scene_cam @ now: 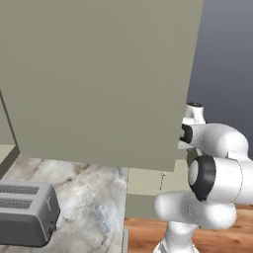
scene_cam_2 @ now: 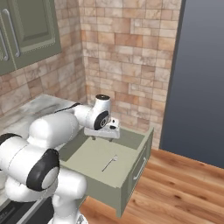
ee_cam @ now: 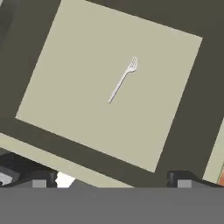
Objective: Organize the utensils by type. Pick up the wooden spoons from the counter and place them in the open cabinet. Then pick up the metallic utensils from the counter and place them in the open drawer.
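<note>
Silver fork (ee_cam: pixel 122 80) | flat in drawer (ee_cam: pixel 52 74) | tines toward far side

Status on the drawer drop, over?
Pincer open, empty, above the open drawer. Fork lying flat on drawer floor. Nothing in the way.

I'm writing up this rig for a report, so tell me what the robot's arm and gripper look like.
The arm is glossy white, built of rounded, bulbous links with black rings and caps at the joints. A thin dark trim line runs along its upper link. The gripper has a flat white body beneath a rounded wrist; its finger tips are small, dark and blocky.
</note>
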Controlling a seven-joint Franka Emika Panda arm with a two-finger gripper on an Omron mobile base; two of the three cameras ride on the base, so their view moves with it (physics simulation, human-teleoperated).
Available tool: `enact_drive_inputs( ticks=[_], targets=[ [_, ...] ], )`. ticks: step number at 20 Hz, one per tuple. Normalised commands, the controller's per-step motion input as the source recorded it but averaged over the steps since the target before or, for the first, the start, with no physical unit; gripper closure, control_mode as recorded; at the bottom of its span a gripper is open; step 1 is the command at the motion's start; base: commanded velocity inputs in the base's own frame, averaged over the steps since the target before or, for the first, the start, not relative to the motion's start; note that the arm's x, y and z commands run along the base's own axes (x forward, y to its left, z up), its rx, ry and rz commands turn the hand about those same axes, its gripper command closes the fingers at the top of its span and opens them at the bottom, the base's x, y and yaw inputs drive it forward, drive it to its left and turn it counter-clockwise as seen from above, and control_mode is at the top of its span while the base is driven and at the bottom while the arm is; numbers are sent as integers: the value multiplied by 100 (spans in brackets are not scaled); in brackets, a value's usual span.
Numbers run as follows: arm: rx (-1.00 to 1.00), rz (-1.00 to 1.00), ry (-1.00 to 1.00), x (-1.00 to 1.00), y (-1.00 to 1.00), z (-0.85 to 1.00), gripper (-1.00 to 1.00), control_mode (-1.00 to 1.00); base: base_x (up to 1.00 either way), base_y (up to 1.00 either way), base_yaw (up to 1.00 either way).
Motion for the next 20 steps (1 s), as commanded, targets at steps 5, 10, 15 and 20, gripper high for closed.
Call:
enact_drive_inputs(
  ticks=[5, 10, 15, 20],
  targets=[
    [0, 27, -32, -39, 11, 38, -100, -100, 0, 0, 0],
    [0, 4, -10, -16, 8, 34, -100, -100, 0, 0, 0],
    [0, -4, -7, -17, 5, 35, -100, -100, 0, 0, 0],
    [2, -10, -2, -21, 0, 30, -100, -100, 0, 0, 0]
  ],
)
